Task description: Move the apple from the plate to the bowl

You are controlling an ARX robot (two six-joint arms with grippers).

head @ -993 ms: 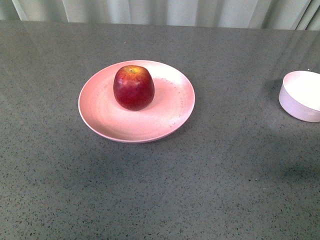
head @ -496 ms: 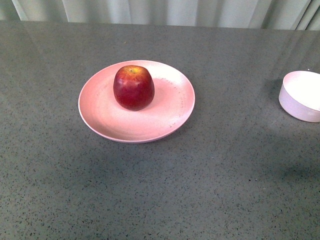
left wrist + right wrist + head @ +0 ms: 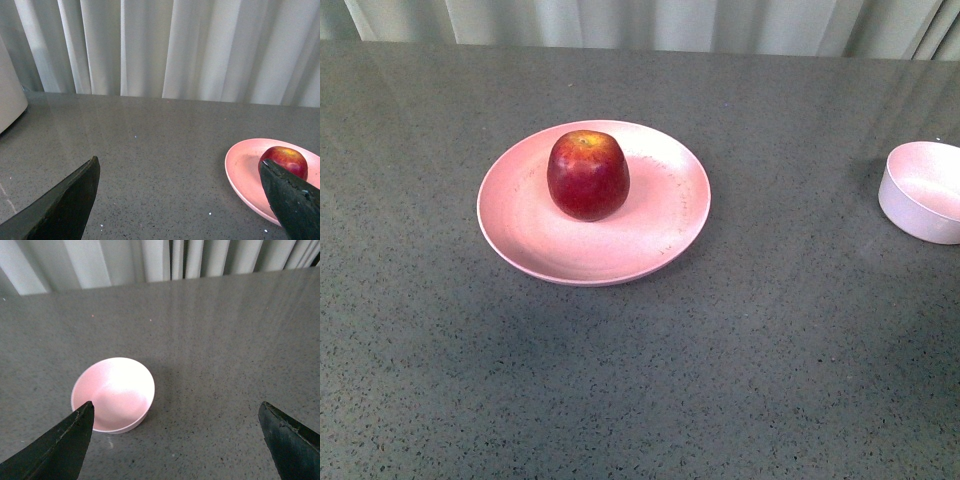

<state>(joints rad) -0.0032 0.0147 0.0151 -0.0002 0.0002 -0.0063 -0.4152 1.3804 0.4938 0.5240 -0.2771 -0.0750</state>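
A dark red apple [image 3: 587,174] with a yellow-orange patch on top rests upright on the wide pale pink plate [image 3: 660,235] in the middle of the grey table. The small deep pale bowl [image 3: 923,191] stands empty at the right edge of the front view. Neither arm shows in the front view. My left gripper [image 3: 180,187] is open above bare table, with the apple [image 3: 285,159] and plate [image 3: 240,167] off to one side, past one finger. My right gripper [image 3: 176,432] is open and empty, and the bowl [image 3: 113,393] lies just beyond one fingertip [image 3: 75,432].
Pale pleated curtains [image 3: 640,22] hang behind the table's far edge. A white rounded object [image 3: 9,95] sits at the edge of the left wrist view. The grey speckled tabletop [image 3: 640,380] stretches between plate and bowl.
The bowl's inside looks pinker and less washed out than before. The apple, plate and bowl have not moved.
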